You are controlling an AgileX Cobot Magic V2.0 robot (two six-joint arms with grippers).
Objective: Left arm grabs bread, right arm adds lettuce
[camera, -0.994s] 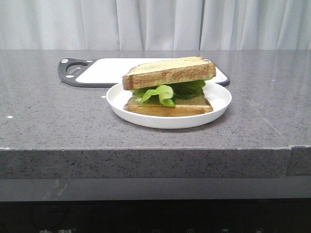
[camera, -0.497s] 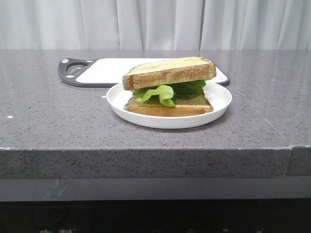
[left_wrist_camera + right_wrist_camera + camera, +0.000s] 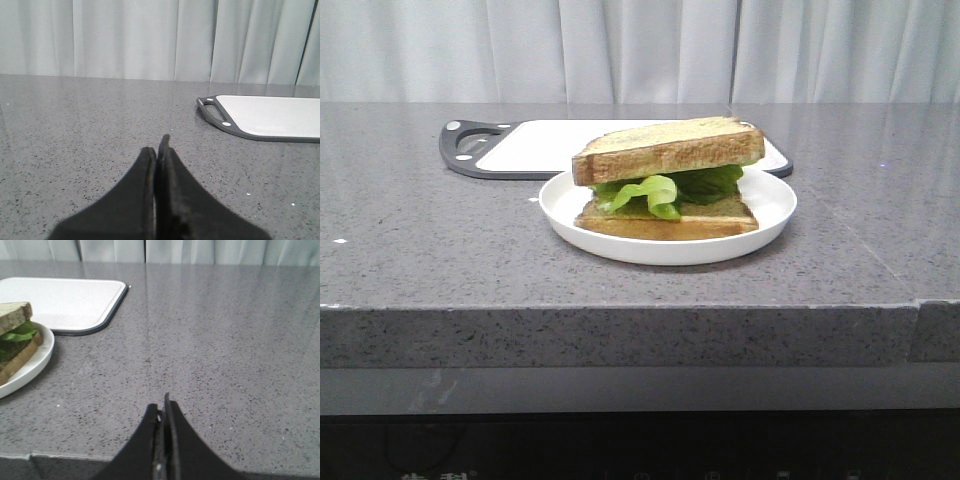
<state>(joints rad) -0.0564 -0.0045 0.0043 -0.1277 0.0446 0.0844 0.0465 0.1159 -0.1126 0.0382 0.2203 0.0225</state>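
Front view shows us nothing changed from a second ago: the thick square slice of pale toast (image 3: pixel 668 149) still tops the bright green ruffled lettuce (image 3: pixel 665 189), a thinner slice (image 3: pixel 670 219) beneath, all on the round white plate (image 3: pixel 770 205). Neither arm appears there. We see the left gripper (image 3: pixel 157 150) pressed closed on nothing, over bare grey stone counter (image 3: pixel 75 130), the white dark-rimmed cutting board (image 3: pixel 270 116) well ahead. The right gripper (image 3: pixel 162 407) is likewise closed and empty, the plate far off to its side.

white plate (image 3: pixel 767 215) | cutting board (image 3: pixel 525 146) behind, perhaps touching | grey counter (image 3: pixel 430 250)
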